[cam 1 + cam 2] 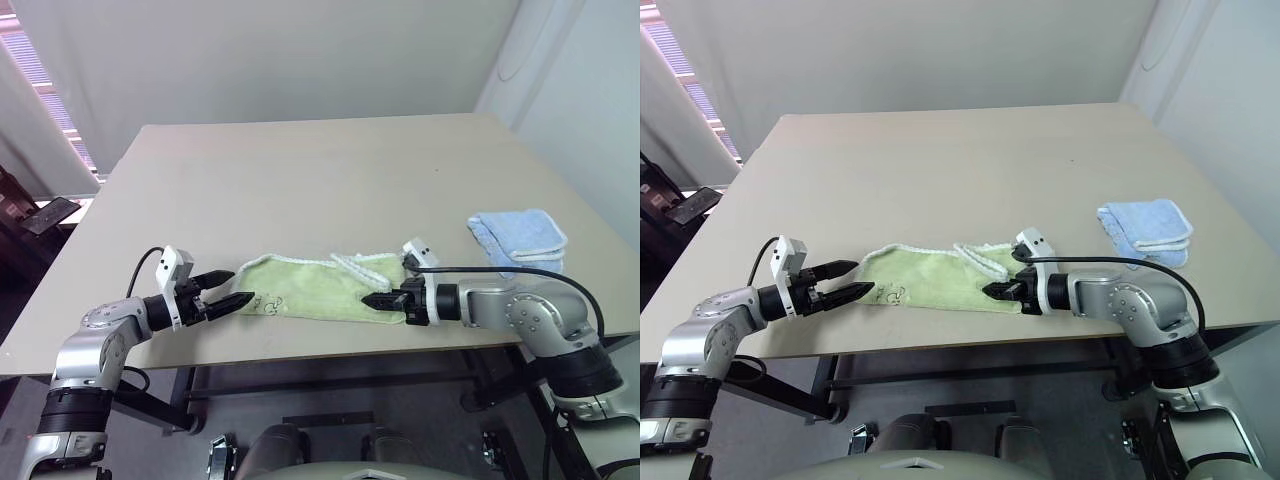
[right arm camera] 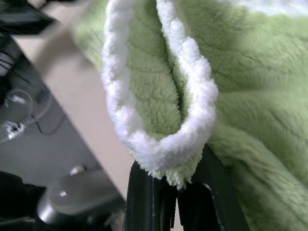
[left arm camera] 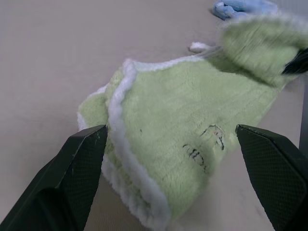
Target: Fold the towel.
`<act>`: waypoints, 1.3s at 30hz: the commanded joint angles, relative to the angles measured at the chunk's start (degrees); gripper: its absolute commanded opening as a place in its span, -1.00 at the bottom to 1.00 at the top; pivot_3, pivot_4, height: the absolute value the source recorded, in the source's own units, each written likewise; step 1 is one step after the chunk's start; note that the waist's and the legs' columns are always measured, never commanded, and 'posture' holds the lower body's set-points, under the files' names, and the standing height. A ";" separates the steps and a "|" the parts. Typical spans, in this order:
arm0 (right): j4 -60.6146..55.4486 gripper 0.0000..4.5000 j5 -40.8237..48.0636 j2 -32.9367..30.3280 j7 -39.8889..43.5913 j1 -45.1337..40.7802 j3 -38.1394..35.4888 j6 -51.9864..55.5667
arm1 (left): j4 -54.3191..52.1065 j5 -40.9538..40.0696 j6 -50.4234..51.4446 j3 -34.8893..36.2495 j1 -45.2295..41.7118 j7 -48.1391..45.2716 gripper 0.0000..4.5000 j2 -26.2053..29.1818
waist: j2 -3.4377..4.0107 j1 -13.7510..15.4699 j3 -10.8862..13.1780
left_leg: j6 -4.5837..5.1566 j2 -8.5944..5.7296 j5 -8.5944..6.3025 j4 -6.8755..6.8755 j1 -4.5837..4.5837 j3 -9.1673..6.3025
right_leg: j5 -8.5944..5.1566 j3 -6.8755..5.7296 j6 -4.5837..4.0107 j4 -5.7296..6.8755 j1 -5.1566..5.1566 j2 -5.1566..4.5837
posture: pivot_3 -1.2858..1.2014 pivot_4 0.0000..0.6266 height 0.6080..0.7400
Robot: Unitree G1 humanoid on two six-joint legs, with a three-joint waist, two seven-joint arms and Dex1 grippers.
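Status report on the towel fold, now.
Right gripper shut on the towel, pinching its white edge. Left gripper open at the towel's other end. Blue cloth lies apart; nothing in the way.

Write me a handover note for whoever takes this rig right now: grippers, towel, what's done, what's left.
Left gripper: open, level with the towel's left end, holding nothing.
Right gripper: shut on the towel's white-edged right end, pinched between its fingers.
Towel: lengthwise along the table's near edge, right end bunched over itself.
Blue cloth: far right, untouched.
Done: right end gripped.
Left: lay it down near the towel's middle, flatten.
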 commanded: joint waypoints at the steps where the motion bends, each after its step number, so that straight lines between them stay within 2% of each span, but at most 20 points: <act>1: 1.09 -0.98 -3.40 2.78 -0.51 -1.69 0.08 -0.41 | -2.77 -0.31 -0.42 1.09 0.06 0.26 1.00 0.76 | -0.03 -0.04 -0.02 | 0.00 0.00 0.00 -0.01 0.00 0.00 | 0.00 0.00 0.00 0.00 0.00 0.00 | 0.03 -1.00 0.93; 2: 1.11 -0.98 -3.70 3.59 -0.36 -1.82 -0.47 -0.43 | -2.92 -0.40 -0.30 1.18 0.14 0.30 1.00 0.81 | -0.03 -0.08 -0.02 | 0.00 0.00 0.00 0.00 0.00 0.00 | 0.00 0.00 0.00 0.02 -0.01 0.00 | 0.03 -1.00 0.93; 6: 0.76 -0.55 -4.42 5.49 0.38 -2.10 -2.65 -0.15 | -3.35 -0.97 0.10 1.56 0.16 0.31 1.00 0.80 | -0.02 -0.08 -0.02 | -0.01 0.00 0.00 0.00 0.04 0.00 | 0.00 0.00 0.00 0.07 -0.01 0.01 | 0.03 -1.00 0.93; 11: -3.75 0.25 -3.04 4.69 4.57 -0.97 -5.19 -1.53 | -3.38 -2.10 0.75 2.28 -0.87 0.42 1.00 0.70 | -0.02 0.05 -0.02 | -0.01 -0.01 0.00 0.02 0.06 0.00 | 0.01 -0.01 0.01 0.07 0.02 0.02 | 0.03 -1.00 0.93; 14: -8.36 0.75 3.60 4.13 8.77 1.22 -13.05 -2.04 | -4.40 -4.02 1.92 3.35 -2.14 0.90 1.00 0.39 | -0.02 0.09 -0.02 | -0.01 -0.02 0.00 0.00 0.04 -0.02 | 0.06 -0.04 0.10 0.06 0.02 0.02 | 0.03 -1.00 0.93; 19: -6.66 0.75 7.20 2.59 11.18 2.52 -22.12 -3.30 | -6.06 -8.73 5.00 4.87 -7.35 1.41 1.00 -0.65 | -0.07 0.09 -0.03 | 0.00 -0.02 0.00 0.10 0.08 -0.01 | 0.18 -0.05 0.30 0.05 0.11 0.02 | 0.03 -1.00 0.93; 22: -2.29 0.75 4.77 5.29 8.01 1.55 -25.25 -7.74 | -6.70 -11.92 7.29 3.50 -13.24 0.95 1.00 -3.41 | -0.10 0.02 -0.05 | -0.01 -0.02 0.00 0.13 0.19 -0.01 | 0.19 -0.05 0.28 0.04 0.26 0.02 | 0.03 -1.00 0.93; 24: 0.18 0.76 -2.39 4.23 8.33 1.40 -21.24 -12.72 | -5.62 -11.18 7.12 0.82 -17.04 -0.20 0.84 -5.48 | -0.10 0.06 -0.05 | -0.01 -0.02 0.00 0.17 0.27 -0.01 | 0.20 -0.05 0.29 0.06 0.33 0.02 | 0.03 -1.00 0.93; 26: 2.69 0.76 -4.15 4.15 11.11 1.57 -19.06 -14.13 | -3.37 -10.21 7.10 -2.30 -20.53 -2.36 0.64 -7.69 | -0.09 0.02 -0.06 | -0.02 -0.04 0.02 0.22 0.28 -0.01 | 0.26 -0.05 0.39 0.07 0.36 0.03 | 0.03 -1.00 0.93; 29: 4.35 0.33 -7.23 5.00 14.43 1.84 -16.09 -18.18 | 0.32 -5.66 4.03 -9.23 -23.92 -7.12 0.14 -10.06 | -0.07 -0.15 -0.07 | -0.01 -0.05 0.03 0.23 0.27 -0.01 | 0.31 -0.04 0.46 0.07 0.34 0.05 | 0.03 -1.00 0.93; 36: 8.99 -0.79 -13.09 8.24 17.24 2.49 -13.43 -27.01 | 11.89 3.42 -5.27 -17.74 -26.51 -10.60 -0.97 -16.61 | -0.07 -0.06 -0.07 | -0.07 -0.02 0.07 0.16 0.27 -0.03 | 0.31 -0.03 0.47 0.10 0.27 0.10 | 0.03 -1.00 0.93; 37: 9.28 -0.96 -14.18 8.53 17.52 2.93 -12.72 -28.01 | 13.44 5.28 -7.29 -19.26 -26.16 -11.11 -1.00 -17.45 | -0.08 -0.04 -0.06 | -0.07 -0.03 0.06 0.18 0.27 -0.03 | 0.31 -0.03 0.47 0.10 0.28 0.09 | 0.03 -1.00 0.93; 39: 9.91 -1.00 -15.99 9.00 17.99 3.99 -11.07 -29.00 | 17.23 8.76 -11.22 -21.91 -25.31 -11.36 -1.00 -19.42 | -0.09 -0.01 -0.07 | -0.07 -0.04 0.06 0.21 0.24 -0.03 | 0.31 -0.03 0.47 0.08 0.29 0.08 | 0.03 -1.00 0.93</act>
